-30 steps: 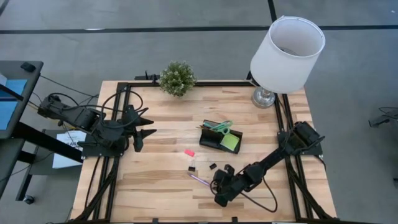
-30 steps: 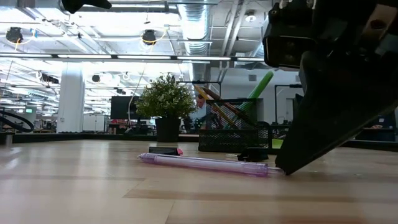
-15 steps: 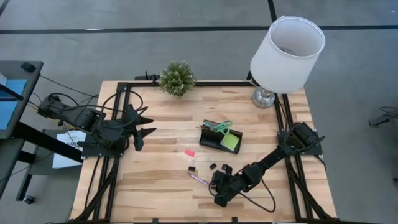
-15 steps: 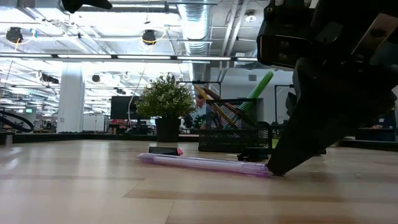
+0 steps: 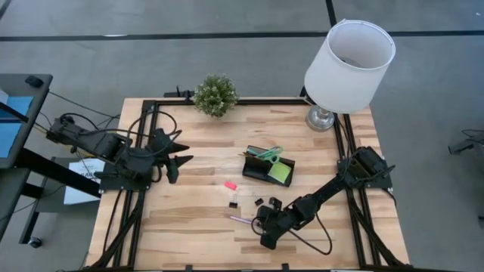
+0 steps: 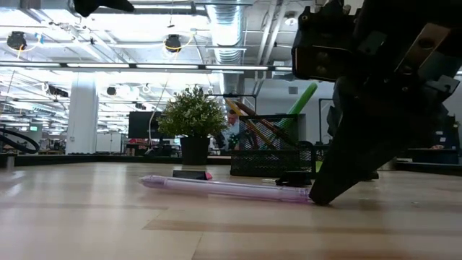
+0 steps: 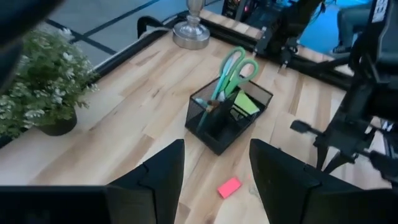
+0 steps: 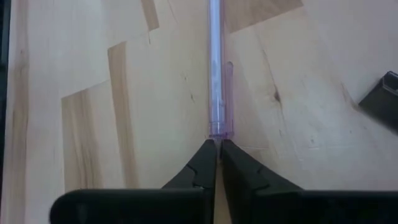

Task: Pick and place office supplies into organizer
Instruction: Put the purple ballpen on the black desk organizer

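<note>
A translucent pink pen point(image 5: 242, 218) lies flat on the table near the front edge. My right gripper point(image 5: 259, 221) is shut and slants down at the pen's right end point(image 8: 217, 127). The black organizer point(image 5: 268, 167) stands mid-table, holding green scissors point(image 5: 266, 154), pens and a lime sticky-note pad point(image 5: 282, 173). A pink eraser point(image 5: 231, 185) and small black binder clips point(image 5: 258, 202) lie between the organizer and the pen. My left gripper point(image 7: 214, 177) hangs open and empty over the table's left side point(image 5: 180, 160). My right gripper meets the pen's right end point(image 8: 217, 132) with its shut fingertips point(image 8: 205, 155), which slant down in line with the pen. Whether they pinch that end or only butt against it, I cannot tell. The pen lies flat on the table point(image 6: 224, 189).
A potted plant point(image 5: 215, 95) stands at the far edge and a white-shaded lamp point(image 5: 349, 57) at the far right corner. One binder clip point(image 8: 382, 99) lies close beside my right gripper. Bare wood stretches across the table's near left part point(image 5: 174, 227).
My right gripper has crept toward the table's left edge, along the pen's line. The pen has turned a little, its left end swinging toward the front edge, still flat on the table.
</note>
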{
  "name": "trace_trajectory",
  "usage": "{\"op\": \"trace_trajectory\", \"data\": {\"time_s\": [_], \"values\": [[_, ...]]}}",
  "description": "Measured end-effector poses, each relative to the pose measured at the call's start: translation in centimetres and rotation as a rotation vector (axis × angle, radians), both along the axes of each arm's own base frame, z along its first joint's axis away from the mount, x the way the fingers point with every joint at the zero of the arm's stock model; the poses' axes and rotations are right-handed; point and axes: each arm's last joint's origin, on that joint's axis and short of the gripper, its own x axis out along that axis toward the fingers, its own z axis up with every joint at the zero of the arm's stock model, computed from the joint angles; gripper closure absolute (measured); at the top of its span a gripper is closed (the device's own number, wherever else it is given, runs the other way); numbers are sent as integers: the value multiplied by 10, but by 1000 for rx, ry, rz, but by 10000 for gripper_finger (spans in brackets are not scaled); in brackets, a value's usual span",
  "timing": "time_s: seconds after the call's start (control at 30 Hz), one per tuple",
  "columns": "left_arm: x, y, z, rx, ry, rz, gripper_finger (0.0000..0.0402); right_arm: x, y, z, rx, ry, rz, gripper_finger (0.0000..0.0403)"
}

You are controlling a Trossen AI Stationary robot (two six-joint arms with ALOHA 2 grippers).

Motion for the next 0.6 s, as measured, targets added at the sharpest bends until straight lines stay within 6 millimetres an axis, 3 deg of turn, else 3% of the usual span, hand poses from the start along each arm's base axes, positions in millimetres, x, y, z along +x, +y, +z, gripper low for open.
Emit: {"op": "trace_trajectory", "data": {"time_s": [0.33, 0.6], "values": [[71, -35, -40, 55, 159, -208, 228, 3, 1, 4, -6, -4, 18, 400], [135, -70, -116, 58, 351, -506, 228, 3, 0, 5, -17, 1, 19, 402]]}}
